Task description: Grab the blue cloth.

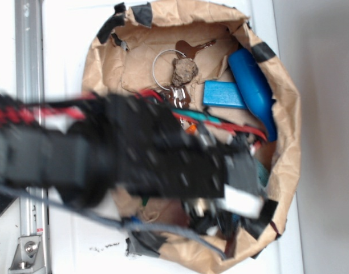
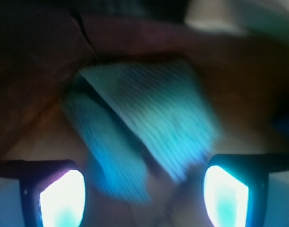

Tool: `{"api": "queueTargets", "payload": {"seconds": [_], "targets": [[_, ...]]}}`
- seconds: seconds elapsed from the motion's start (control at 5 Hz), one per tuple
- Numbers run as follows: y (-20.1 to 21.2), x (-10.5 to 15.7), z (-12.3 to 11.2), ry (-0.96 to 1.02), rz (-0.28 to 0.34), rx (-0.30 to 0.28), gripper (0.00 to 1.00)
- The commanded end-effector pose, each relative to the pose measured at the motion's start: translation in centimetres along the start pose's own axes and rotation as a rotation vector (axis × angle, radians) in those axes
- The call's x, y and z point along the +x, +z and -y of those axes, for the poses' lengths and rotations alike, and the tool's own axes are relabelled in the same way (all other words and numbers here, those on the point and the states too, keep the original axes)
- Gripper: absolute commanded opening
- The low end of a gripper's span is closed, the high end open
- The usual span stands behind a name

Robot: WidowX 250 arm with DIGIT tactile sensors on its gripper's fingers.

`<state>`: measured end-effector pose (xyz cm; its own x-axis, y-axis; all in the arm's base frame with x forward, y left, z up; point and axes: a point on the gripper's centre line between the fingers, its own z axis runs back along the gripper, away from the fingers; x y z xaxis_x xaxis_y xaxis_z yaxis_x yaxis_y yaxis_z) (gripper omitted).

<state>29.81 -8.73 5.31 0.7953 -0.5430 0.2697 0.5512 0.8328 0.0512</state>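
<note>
The blue cloth [image 2: 149,127], a pale teal ribbed strip folded over itself, lies on brown paper and fills the middle of the wrist view, blurred. My gripper [image 2: 144,191] is open, its two bright fingers [image 2: 64,198] standing wide apart at the bottom corners. The cloth's near end reaches down between them without touching either. In the exterior view the black arm and gripper [image 1: 243,191] reach from the left into the paper bag and cover the cloth there.
The brown paper bag [image 1: 288,142] with black tape on its rim also holds a flat blue block [image 1: 223,94], a glossy blue bottle [image 1: 254,94], a key ring [image 1: 166,68] with keys and a brown lump [image 1: 185,71]. A metal rail [image 1: 29,57] runs along the left.
</note>
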Motion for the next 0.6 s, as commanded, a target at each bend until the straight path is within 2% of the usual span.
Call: {"api": "queueTargets", "payload": {"seconds": [0.0,0.2,0.4], "targets": [[-3.2,2.8,1.9,-0.01,0.001,0.009,0.73],[-4.3,2.2,0.5,0.053,-0.015,0.021,0.0],[-3.3,1.8,-0.9,0.107,0.005,0.04,0.0]]}}
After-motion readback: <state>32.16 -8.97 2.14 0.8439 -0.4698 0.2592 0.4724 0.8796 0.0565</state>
